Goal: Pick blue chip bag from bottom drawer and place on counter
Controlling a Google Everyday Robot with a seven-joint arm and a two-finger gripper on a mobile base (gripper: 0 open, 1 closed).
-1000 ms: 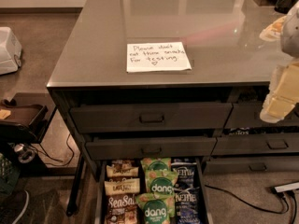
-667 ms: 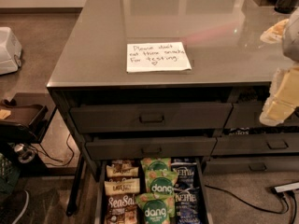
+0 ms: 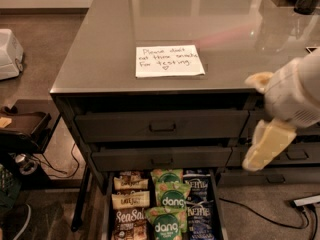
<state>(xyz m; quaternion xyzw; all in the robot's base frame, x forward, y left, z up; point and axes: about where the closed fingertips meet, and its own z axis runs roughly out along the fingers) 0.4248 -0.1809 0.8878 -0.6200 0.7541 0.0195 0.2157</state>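
Two navy "Kettle" blue chip bags (image 3: 198, 182) lie one behind the other in the right column of the open bottom drawer (image 3: 106, 209), next to green "dang" bags (image 3: 172, 194) and brown snack bags (image 3: 130, 199). The glossy grey counter (image 3: 210, 19) bears a white handwritten note (image 3: 169, 60). My gripper (image 3: 252, 121) hangs at the right, in front of the cabinet's right front edge, above and to the right of the drawer. Its two cream fingers (image 3: 267, 144) stand apart with nothing between them.
Two shut grey drawers (image 3: 162, 126) sit above the open one, and more drawers are behind my gripper at the right. A white appliance (image 3: 7, 54) and a black cart (image 3: 25, 124) stand at the left. Cables and a power strip (image 3: 305, 201) lie on the floor.
My gripper has moved left and down from the right edge, further into view and closer to the cabinet front. The bags and drawer have not moved.
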